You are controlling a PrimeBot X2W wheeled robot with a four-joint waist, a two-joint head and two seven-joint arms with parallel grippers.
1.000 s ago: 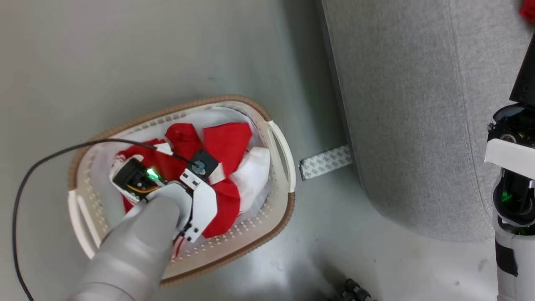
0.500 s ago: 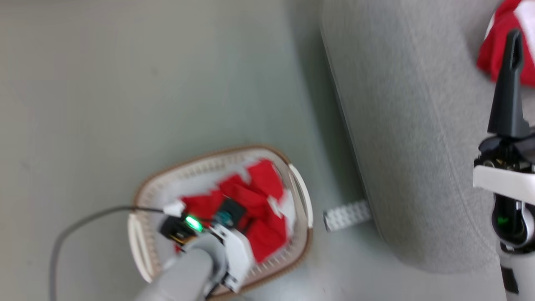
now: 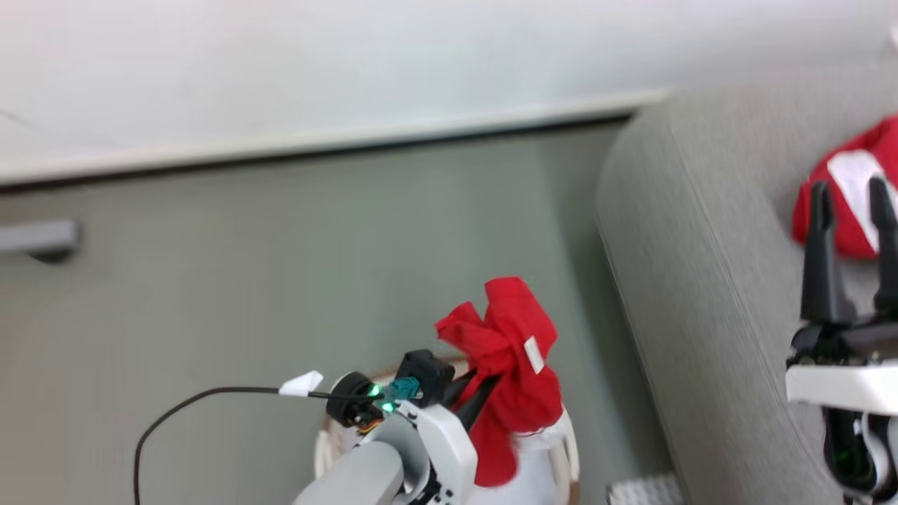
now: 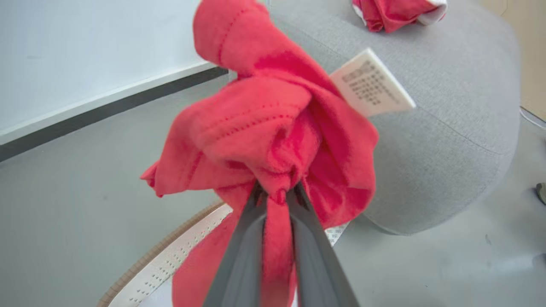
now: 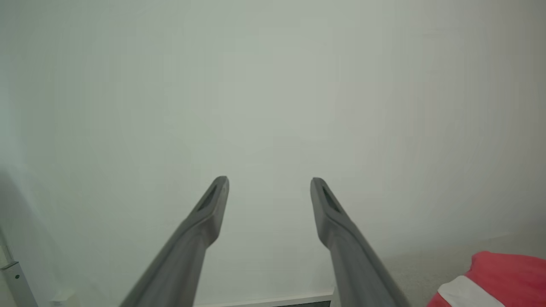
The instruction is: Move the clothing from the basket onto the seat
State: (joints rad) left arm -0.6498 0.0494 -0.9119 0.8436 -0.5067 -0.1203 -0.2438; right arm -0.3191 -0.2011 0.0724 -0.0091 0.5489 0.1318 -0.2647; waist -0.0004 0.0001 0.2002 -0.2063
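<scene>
My left gripper (image 3: 484,387) is shut on a bunched red garment (image 3: 515,351) and holds it in the air above the basket (image 3: 567,449), whose rim shows at the bottom edge. A small white label (image 4: 370,87) sticks out of the held garment (image 4: 273,128), which wraps the fingertips (image 4: 298,200). The grey seat (image 3: 701,280) lies to the right, apart from the garment. A second red garment with a white stripe (image 3: 845,210) rests on top of the seat. My right gripper (image 3: 847,186) stands open over the seat, with nothing between its fingers (image 5: 269,181).
A white wall with a dark baseboard (image 3: 316,151) runs behind the grey floor. A black cable (image 3: 196,403) trails from my left wrist. A grey bar (image 3: 38,238) juts in at the left. A patterned strip (image 3: 642,491) lies on the floor by the seat's foot.
The head camera has tilted up, so the wall now shows. My left gripper has risen out of the basket with a red garment pinched in it.
</scene>
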